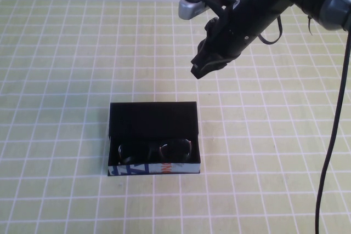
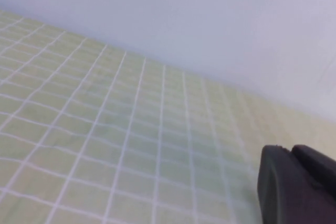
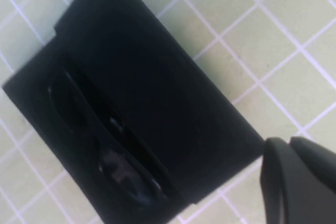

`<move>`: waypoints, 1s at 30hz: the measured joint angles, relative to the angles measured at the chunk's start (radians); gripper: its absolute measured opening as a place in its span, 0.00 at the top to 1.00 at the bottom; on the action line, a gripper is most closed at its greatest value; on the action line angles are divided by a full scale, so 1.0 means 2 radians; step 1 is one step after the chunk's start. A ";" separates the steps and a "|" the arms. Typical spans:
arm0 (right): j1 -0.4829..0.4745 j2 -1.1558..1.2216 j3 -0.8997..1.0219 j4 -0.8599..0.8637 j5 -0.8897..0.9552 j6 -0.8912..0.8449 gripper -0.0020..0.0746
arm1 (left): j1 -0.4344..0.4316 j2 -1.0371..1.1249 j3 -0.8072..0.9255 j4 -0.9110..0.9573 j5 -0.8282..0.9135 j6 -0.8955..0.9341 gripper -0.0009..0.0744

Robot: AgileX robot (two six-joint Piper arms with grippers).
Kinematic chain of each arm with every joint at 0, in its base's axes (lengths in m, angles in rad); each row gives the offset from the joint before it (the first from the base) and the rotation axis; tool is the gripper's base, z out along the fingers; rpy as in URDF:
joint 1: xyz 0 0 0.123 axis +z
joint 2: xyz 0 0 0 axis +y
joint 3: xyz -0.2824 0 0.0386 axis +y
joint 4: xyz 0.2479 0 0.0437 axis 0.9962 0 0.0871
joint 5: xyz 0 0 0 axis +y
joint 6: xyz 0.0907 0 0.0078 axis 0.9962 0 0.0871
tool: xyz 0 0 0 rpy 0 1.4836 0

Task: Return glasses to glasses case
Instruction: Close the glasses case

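The black glasses case lies open in the middle of the table, its flap lid folded back and its light blue printed front edge facing me. The black glasses lie folded inside it, along the front edge. My right gripper hangs in the air above and behind the case's far right corner, shut and empty. The right wrist view shows the case with the glasses in it, and the shut gripper beside the case's edge. My left gripper shows only in the left wrist view, shut and empty over bare cloth.
A green-and-white checked cloth covers the table. A white wall stands behind its far edge. The right arm's black cable hangs down at the right side.
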State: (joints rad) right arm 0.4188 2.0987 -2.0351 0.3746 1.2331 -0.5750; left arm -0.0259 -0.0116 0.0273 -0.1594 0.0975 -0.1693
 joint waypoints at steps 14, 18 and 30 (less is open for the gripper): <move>0.000 0.005 0.000 0.013 0.000 0.080 0.99 | -0.067 0.213 -0.159 -0.023 0.177 -0.046 0.99; 0.000 0.005 0.000 0.013 0.000 0.081 0.99 | -0.107 0.332 -0.211 -0.054 0.228 0.016 0.99; 0.000 0.005 0.000 0.013 0.000 0.105 0.99 | -0.179 0.660 -0.308 -0.367 0.258 0.407 0.99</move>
State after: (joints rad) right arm 0.4188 2.1087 -2.0351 0.4006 1.2331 -0.3659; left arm -0.3847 1.3086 -0.5886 -0.8925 0.6135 0.6447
